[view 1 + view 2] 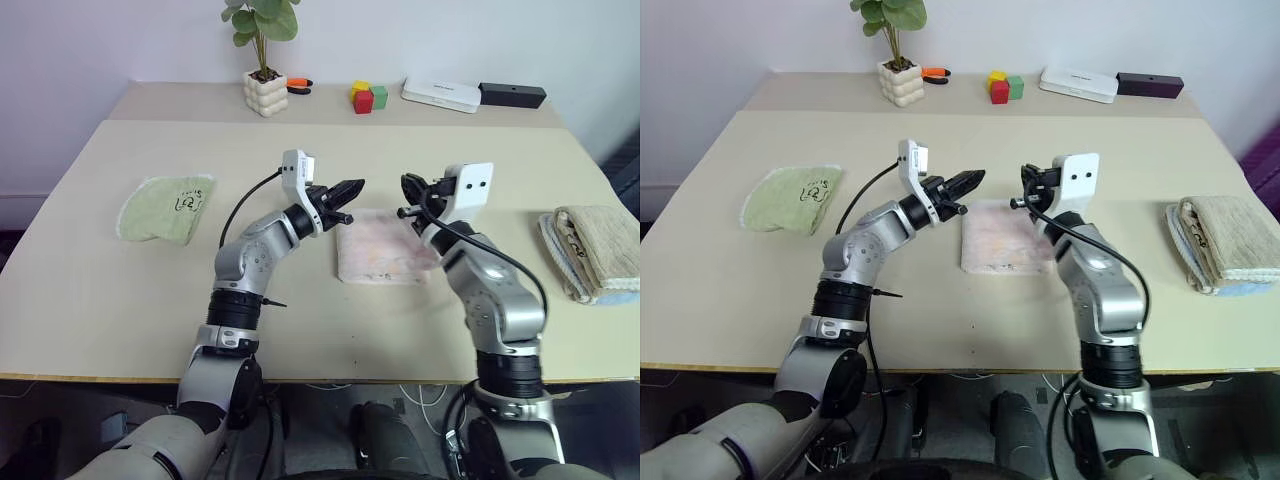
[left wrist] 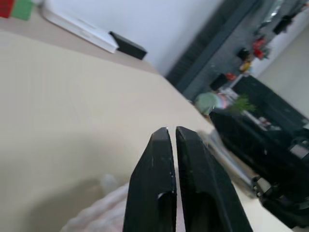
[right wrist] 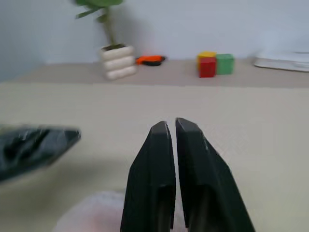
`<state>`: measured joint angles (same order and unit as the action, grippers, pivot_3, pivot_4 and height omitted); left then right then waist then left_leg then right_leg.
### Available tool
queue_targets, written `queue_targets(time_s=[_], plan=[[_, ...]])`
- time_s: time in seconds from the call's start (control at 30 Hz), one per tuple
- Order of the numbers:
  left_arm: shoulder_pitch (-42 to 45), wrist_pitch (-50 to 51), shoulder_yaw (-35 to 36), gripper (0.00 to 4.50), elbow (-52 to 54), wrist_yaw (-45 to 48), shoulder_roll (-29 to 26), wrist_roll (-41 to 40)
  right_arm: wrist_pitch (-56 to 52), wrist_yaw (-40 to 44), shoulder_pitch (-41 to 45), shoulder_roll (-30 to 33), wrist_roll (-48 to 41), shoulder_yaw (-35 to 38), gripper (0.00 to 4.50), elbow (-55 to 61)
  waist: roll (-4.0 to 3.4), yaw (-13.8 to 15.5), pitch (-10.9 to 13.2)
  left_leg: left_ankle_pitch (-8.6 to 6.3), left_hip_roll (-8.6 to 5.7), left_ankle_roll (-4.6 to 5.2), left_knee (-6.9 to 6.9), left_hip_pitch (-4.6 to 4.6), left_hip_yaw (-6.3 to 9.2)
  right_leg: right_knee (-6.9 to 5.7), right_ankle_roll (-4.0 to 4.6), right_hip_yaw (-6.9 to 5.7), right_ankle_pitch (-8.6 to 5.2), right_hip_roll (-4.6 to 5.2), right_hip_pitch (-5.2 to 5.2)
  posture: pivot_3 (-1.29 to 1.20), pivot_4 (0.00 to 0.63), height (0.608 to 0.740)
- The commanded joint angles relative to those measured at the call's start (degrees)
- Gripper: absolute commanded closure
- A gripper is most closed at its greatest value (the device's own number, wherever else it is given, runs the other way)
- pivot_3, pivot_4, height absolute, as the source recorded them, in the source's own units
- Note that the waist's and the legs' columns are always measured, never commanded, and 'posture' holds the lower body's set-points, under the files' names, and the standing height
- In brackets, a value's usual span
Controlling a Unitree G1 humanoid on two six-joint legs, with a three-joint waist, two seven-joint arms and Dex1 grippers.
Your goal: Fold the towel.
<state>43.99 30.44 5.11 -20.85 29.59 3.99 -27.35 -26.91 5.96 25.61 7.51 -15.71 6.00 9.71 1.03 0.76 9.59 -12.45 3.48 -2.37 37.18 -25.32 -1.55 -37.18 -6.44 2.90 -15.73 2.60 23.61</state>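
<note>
The towel is a pale pink terry rectangle lying folded and flat on the table, between my two arms. My left gripper hovers above the towel's far-left corner, pointing toward the right arm. The left wrist view shows its fingers shut together with nothing between them, and a bit of pink towel below. My right gripper hangs over the towel's right edge. Its fingers are also shut and empty. The two grippers face each other a short way apart, both clear of the cloth.
A small light-green cloth lies at the left and a beige folded towel at the right edge. Along the back stand a potted plant, coloured blocks, a white box and a black box.
</note>
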Motion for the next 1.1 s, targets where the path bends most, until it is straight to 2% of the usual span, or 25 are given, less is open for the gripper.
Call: queue_targets(time_s=[0.03,0.23,0.43,0.8,1.1], plan=[[1.47,-4.88,-1.7,4.49,-3.0,-2.16,2.0,3.11,5.04,-2.71,0.95,-1.52,3.92,-1.33,4.44,-3.14,0.0,-0.13,0.0,0.0,0.0,0.0,-0.01,0.02,0.0,0.0,0.0,0.0,0.0,-0.01,-0.01,0.0,0.15,0.74],[1.35,-8.49,-3.91,4.49,-7.42,-2.61,3.35,6.57,7.4,-4.66,-2.46,-3.07,7.52,-2.6,4.44,-9.17,-0.01,-0.52,0.0,0.0,0.01,0.01,-0.08,0.02,0.0,-0.01,0.0,0.0,0.0,-0.04,0.02,0.0,0.15,0.74],[0.59,-12.05,-4.41,4.49,-12.9,-3.25,1.84,10.0,6.98,-6.28,-4.58,-2.45,8.6,-0.55,4.44,-14.97,-0.01,-0.74,-0.01,0.0,0.02,0.01,-0.09,0.04,0.01,-0.03,0.0,0.0,0.0,-0.04,0.02,0.0,0.15,0.74],[-0.57,-14.34,-5.29,4.49,-14.69,-3.72,0.48,13.55,8.98,-7.34,-4.64,-2.32,9.65,0.02,4.44,-14.37,-0.01,-0.53,-0.01,0.0,0.02,0.01,-0.08,0.05,0.01,-0.02,0.0,0.0,0.0,-0.04,-0.02,0.0,0.15,0.74],[-0.87,-15.03,-5.13,4.49,-14.21,-4.16,-0.1,14.52,6.03,-9.97,-3.84,-3.71,4.7,6.46,4.44,-15.22,-0.01,-0.63,-0.01,-0.01,0.02,0.01,-0.08,0.06,0.01,-0.02,0.0,0.0,0.0,-0.04,-0.02,0.0,0.15,0.74]])
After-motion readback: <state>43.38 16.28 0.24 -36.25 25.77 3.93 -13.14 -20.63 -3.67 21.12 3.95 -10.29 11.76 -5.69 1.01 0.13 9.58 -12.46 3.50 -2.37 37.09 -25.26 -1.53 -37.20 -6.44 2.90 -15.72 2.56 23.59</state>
